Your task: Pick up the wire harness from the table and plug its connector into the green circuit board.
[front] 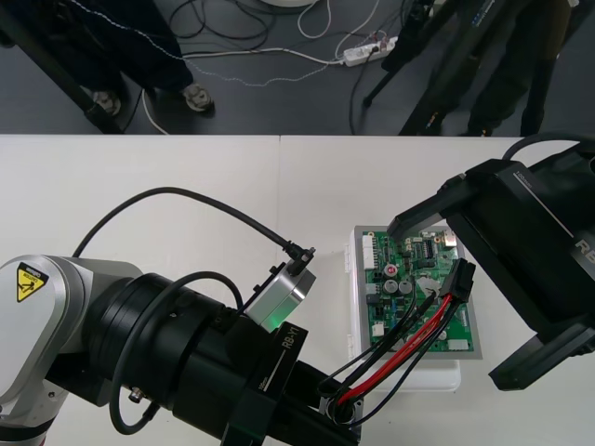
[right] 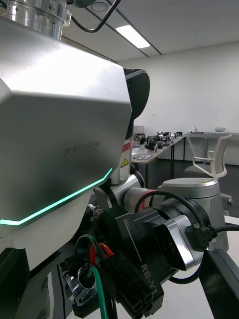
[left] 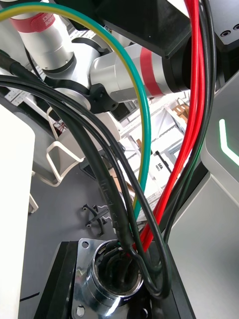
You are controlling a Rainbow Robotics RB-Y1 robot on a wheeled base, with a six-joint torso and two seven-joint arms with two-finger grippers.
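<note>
Harness (front: 409, 339) is running from bottom centre of front view, left gripper (front: 330, 401) pinching that end, up to plug (front: 460, 277) at green board (front: 383, 321) centre right, right gripper (front: 448, 299) gaping wide there. Right wrist: harness showing lower left. Left wrist: socket (left: 112, 280) sitting clamped, bottom centre.

Plain light table (front: 186, 167), seen steeply from above, its far edge meeting a strip of dark floor and a thin seam crossing its top from far to near. A white base (front: 437, 376) rests flat on the surface right of the seam, on the robot's right half and well back from the far edge. The green circuit board (front: 383, 316) lies level on that base, ringed by a white margin.
</note>
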